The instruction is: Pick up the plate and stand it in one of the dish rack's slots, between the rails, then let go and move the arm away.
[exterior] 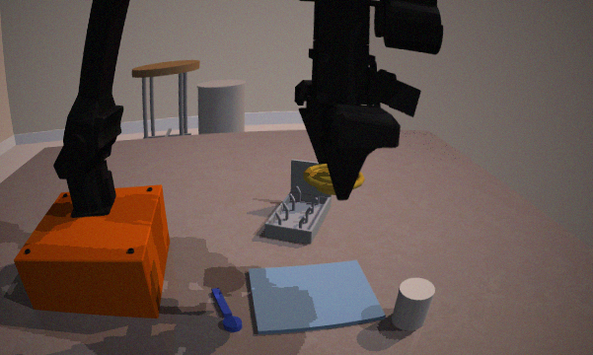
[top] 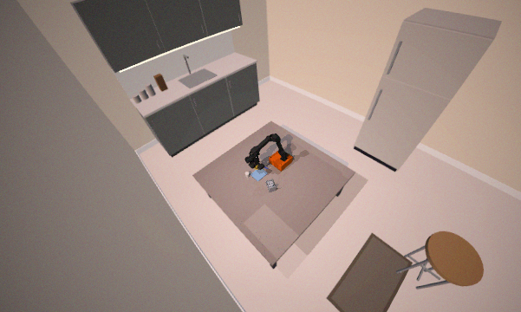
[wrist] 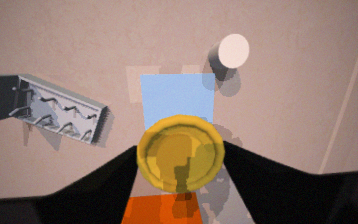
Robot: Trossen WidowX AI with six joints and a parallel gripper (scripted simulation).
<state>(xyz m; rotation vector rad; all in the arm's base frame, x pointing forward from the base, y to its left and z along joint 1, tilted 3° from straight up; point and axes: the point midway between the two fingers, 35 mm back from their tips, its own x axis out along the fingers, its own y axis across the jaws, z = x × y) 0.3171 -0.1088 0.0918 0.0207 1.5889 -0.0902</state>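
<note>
1 gripper pinching yellow plate, held flat above table, near dish rack.

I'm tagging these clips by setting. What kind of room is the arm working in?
Most likely a home kitchen: a counter with a sink under dark wall cabinets, and a tall fridge. The arm's gripper holds a yellow plate over a central table.
</note>
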